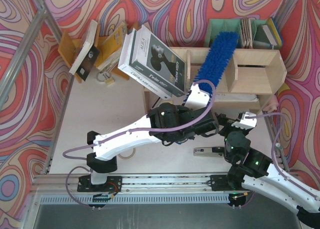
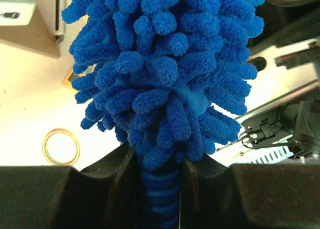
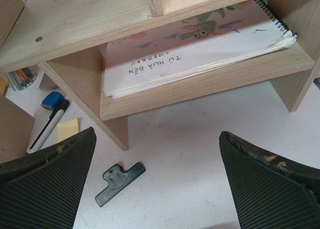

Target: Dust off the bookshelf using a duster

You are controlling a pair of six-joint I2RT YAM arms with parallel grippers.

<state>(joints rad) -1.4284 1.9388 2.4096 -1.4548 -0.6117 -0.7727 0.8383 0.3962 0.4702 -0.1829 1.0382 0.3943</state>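
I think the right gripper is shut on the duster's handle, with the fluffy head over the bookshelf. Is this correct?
No. It is the left gripper that is shut on the handle of the duster, as the left wrist view shows; the right gripper is open and empty. The fluffy head is over the bookshelf.

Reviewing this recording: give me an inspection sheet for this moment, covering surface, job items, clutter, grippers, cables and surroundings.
Surface: white table, no spills seen.
Job's things: bookshelf at back right; duster held over its top, contact unclear.
Clutter: books leaning left of the bookshelf; tape ring, clip and marker on the table; notebook on the lower shelf.
Grippers: left gripper jaws shut on the duster handle; right gripper jaws wide open, empty.
Cables: purple cable by the left base, another by the right arm.
Surroundings: swirl-patterned walls, metal frame.
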